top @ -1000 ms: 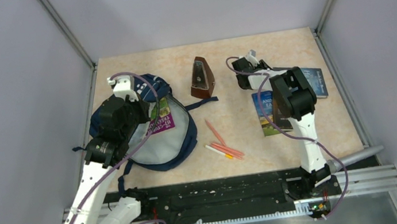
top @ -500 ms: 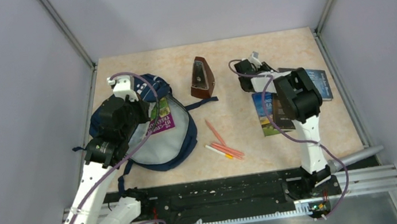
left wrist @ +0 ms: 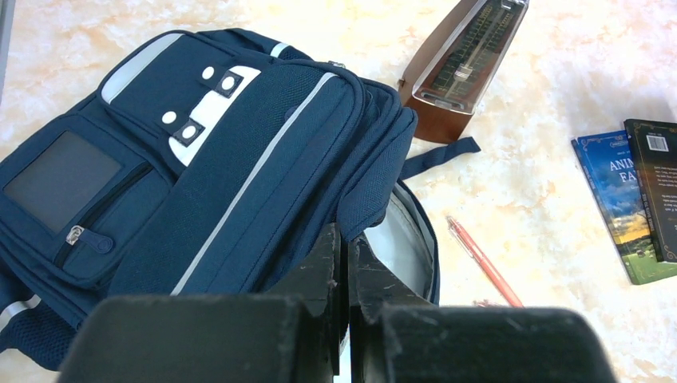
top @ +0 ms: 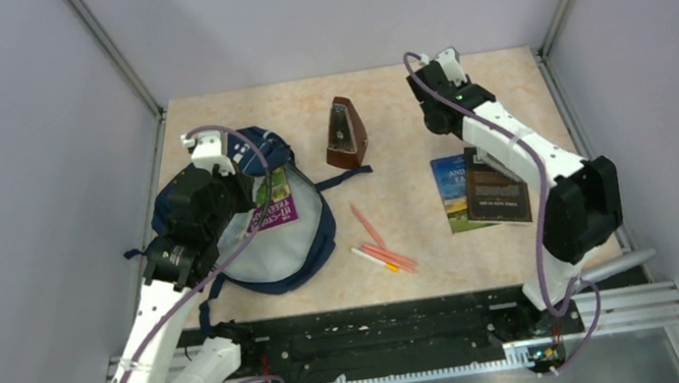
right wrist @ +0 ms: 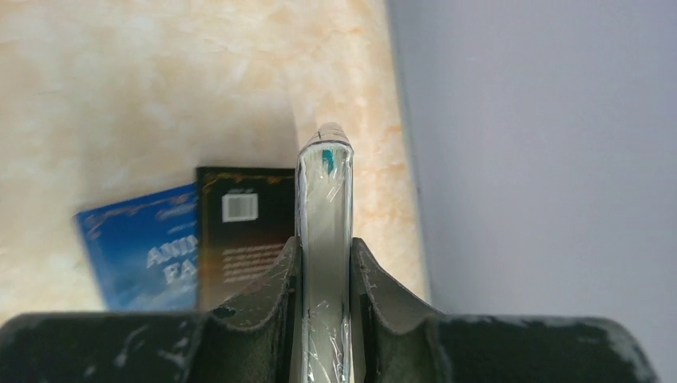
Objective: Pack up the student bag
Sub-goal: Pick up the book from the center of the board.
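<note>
Two lilac walls (top: 38,191) flank marbled table (top: 410,227); left gripper (left wrist: 345,239) closed, right gripper (right wrist: 323,249) clamping book (right wrist: 323,179).

1. The table (top: 383,97): smooth beige marbled top, faint sheen.
2. The student bag (left wrist: 239,159): matt navy woven cloth, one panel mesh-textured; its lining (top: 272,235) is pale grey and smoother.
3. The metronome (left wrist: 459,68): glossy brown wood.
4. The blue book (left wrist: 619,199) and dark book (left wrist: 655,183): glossy paper covers.
5. My left gripper (left wrist: 346,239): matt black plastic, scratched pale.
6. My right gripper (right wrist: 323,249): scuffed black plastic; the held book (right wrist: 323,183) between its fingers shows pale page edges under shiny clear film.
7. The pens (top: 384,255): smooth orange plastic.
</note>
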`<state>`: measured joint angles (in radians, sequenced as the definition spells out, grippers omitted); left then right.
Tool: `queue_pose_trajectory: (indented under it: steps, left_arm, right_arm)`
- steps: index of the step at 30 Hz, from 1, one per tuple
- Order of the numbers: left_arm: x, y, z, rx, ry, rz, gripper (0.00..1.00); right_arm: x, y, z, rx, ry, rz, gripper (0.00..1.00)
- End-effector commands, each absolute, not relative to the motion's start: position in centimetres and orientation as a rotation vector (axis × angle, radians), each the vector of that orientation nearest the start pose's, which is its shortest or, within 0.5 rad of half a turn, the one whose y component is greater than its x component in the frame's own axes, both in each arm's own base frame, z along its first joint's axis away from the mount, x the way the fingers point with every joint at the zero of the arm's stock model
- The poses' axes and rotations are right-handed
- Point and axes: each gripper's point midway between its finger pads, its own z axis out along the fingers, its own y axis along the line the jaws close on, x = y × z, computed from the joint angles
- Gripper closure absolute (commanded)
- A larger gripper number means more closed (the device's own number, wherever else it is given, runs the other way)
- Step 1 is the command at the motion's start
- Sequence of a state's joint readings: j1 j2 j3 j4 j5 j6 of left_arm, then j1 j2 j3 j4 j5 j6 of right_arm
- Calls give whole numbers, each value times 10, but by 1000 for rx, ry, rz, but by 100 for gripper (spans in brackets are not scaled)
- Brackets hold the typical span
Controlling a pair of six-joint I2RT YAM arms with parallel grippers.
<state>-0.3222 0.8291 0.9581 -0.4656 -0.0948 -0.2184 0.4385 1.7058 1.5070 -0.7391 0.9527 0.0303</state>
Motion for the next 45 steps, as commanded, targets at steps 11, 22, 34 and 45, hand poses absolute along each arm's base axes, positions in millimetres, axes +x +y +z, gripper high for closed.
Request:
queue_pose_trajectory:
  steps: [11, 22, 34, 45]
  left_arm:
    - [293, -81, 309, -16, 1795, -269, 100]
    - [295, -83, 306, -12, 1806, -276, 100]
    - [295, -82, 306, -13, 1805, -276, 100]
    - [294, -82, 307, -16, 1801, -278, 100]
  right_arm:
    - [340, 159, 291, -325, 2265, 79, 100]
    - [336, 201, 269, -367, 2250, 276, 100]
    - [334, 208, 223, -442, 2323, 102, 86]
    - [328, 206, 196, -505, 2375, -5, 52]
